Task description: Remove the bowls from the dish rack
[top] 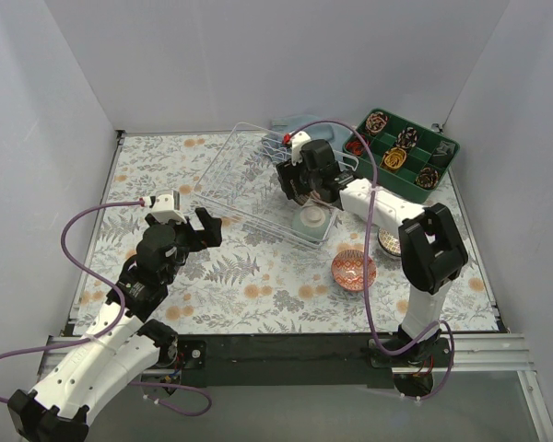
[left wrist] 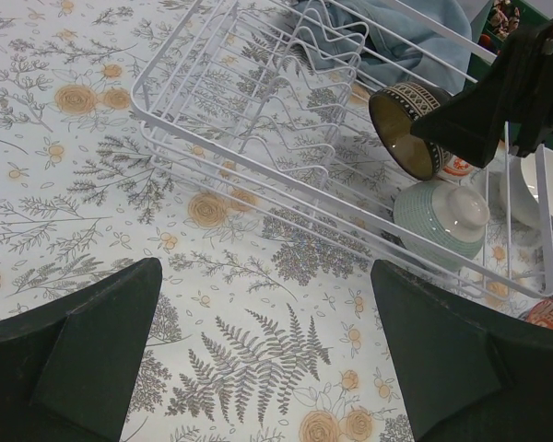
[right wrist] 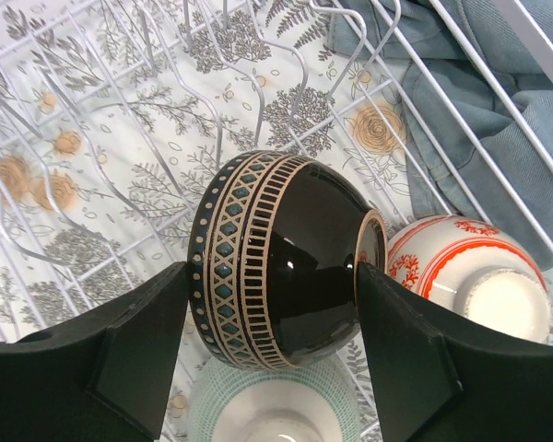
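The white wire dish rack stands on the floral cloth at the back centre; it also shows in the left wrist view and the right wrist view. My right gripper is shut on a black bowl with a tan patterned band, holding it on its side above the rack's near right corner. Below it in the rack lie an upturned pale green bowl and a white bowl with orange pattern. My left gripper is open and empty over the cloth, left of the rack.
A red patterned bowl sits on the cloth near the right arm, and another bowl is partly hidden behind that arm. A green compartmented tray stands at the back right. A blue cloth lies behind the rack.
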`<state>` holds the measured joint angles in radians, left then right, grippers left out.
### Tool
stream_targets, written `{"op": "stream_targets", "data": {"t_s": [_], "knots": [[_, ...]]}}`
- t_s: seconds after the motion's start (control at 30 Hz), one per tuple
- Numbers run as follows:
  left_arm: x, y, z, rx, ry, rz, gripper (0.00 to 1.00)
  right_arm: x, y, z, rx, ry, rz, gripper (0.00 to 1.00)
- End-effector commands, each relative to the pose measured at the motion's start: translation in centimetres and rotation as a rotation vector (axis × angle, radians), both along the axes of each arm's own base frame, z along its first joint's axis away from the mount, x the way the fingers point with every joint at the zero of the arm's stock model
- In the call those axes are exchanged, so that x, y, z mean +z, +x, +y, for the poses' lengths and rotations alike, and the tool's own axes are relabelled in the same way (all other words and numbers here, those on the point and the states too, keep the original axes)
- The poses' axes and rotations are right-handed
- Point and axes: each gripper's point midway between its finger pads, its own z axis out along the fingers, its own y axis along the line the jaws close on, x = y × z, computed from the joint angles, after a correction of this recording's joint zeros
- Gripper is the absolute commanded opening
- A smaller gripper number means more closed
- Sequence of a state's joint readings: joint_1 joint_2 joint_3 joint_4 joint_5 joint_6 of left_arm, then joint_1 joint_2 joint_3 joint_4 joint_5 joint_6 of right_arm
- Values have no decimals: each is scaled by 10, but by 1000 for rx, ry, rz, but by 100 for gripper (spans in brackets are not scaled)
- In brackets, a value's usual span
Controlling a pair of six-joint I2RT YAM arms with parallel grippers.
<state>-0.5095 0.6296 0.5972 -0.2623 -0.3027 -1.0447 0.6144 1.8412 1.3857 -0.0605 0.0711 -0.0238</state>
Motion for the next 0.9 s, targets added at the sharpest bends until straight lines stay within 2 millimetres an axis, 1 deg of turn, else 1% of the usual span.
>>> {"op": "stream_targets", "data": {"t_s": [0.0,0.27,0.4,0.5,0.53,0.57,0.63,0.67,0.7,0.73,0.77,0.8,0.83,0.87], "knots": [[-3,-1,-1,-9,2,8,98,83,12,4,-60,228,-99,1],[-3,-1,-5,-31,-2,6,98,90,6,-3,-129,343,-41,1],[-1,-2,-11,-68,-13,-8,98,88,2,-7,-167,390,-11,1],[4,0,-22,-117,-35,-20,98,87,-2,-9,-190,425,11,1],[7,-1,-29,-145,-54,-28,98,91,-4,-10,-192,437,9,1],[6,1,-33,-159,-57,-18,98,88,-6,-11,-197,445,21,1],[13,4,-41,-184,-81,-32,98,95,-10,-11,-200,479,24,1],[10,7,-47,-201,-89,-12,98,96,-11,-10,-199,486,28,1],[15,10,-51,-213,-100,-16,98,94,-13,-11,-201,489,37,1],[19,13,-56,-225,-115,-20,98,97,-15,-11,-205,505,40,1],[21,12,-64,-256,-144,-7,98,99,-18,-11,-202,513,43,1],[19,17,-71,-269,-155,11,98,97,-19,-12,-206,518,50,1],[26,20,-77,-290,-182,-6,98,102,-21,-12,-208,535,47,1],[28,19,-86,-325,-219,4,98,105,-22,-13,-210,546,45,1]]}}
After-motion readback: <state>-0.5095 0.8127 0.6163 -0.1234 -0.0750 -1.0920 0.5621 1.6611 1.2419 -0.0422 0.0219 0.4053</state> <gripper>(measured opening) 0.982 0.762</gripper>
